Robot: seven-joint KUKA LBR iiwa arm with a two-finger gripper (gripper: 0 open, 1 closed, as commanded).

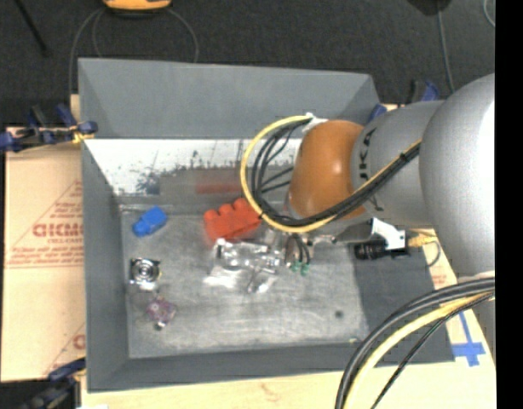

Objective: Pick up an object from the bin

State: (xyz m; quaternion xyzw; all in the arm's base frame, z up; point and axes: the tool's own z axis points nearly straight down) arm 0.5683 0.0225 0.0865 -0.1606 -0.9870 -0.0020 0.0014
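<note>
Silver-grey arm (453,164), orange wrist cover (325,170), black-yellow cables (266,173).

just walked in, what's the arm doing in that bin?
The arm reaches in from the right, with its end effector low over the middle of the bin. It sits right beside a crumpled clear plastic piece, just in front of a red toy brick. Nothing can be seen in its grasp. Further left lie a blue piece, a shiny round metal part and a small purple piece, all apart from the arm.
</note>
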